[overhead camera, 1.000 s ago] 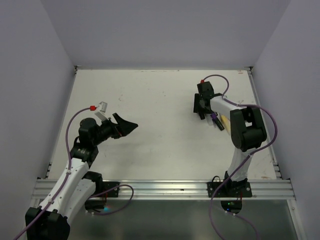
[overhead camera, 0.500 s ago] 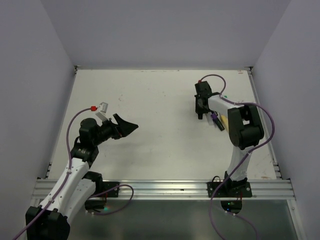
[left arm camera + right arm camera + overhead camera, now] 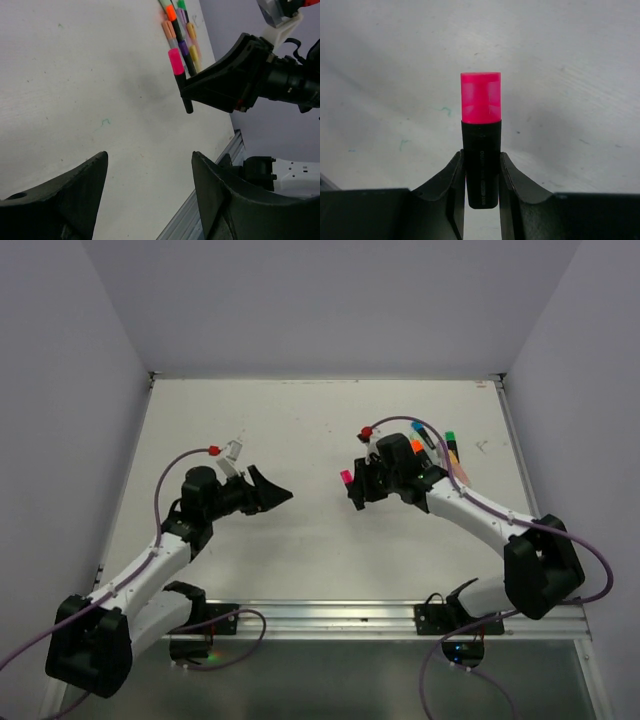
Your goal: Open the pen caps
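Grey walls, white worktop (image 3: pixel 300 430).
Right arm (image 3: pixel 480 520) reaches just left of pen pile (image 3: pixel 440 448). Right jaws clamped on pen (image 3: pixel 481 170), lifted off worktop.
Left arm (image 3: pixel 160 560) further left of pile, well apart. Left jaws apart, empty, facing pen.
Pile: orange, green, blue, yellow, purple caps, all seemingly on.
Pink cap (image 3: pixel 480 97) seated on pen, left of pile, pointing toward left jaws.
Judgement: no cap opened yet. First pull pending, whole pile left.
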{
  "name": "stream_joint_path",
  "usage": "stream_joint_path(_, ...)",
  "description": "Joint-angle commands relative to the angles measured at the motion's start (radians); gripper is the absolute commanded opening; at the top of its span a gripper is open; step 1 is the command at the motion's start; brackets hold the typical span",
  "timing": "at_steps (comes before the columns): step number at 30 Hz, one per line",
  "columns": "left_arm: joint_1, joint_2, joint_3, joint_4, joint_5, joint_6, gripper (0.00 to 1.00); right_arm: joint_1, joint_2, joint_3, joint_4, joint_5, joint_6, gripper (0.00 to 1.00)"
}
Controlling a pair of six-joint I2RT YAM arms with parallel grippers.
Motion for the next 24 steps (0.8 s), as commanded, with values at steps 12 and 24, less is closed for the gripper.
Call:
stream_joint_path(12,-0.218,0.287,0.155,0.189,-0.206,-0.098,0.59,0.246,-0.088,-0.052,0.122,-0.061,0.138,0.00)
stream_joint_path(24,-0.273,0.349,0.146,0.244,-0.226,-0.170,0.53,0.307,-0.058,0.006,0.147,-0.002,0.161,0.00)
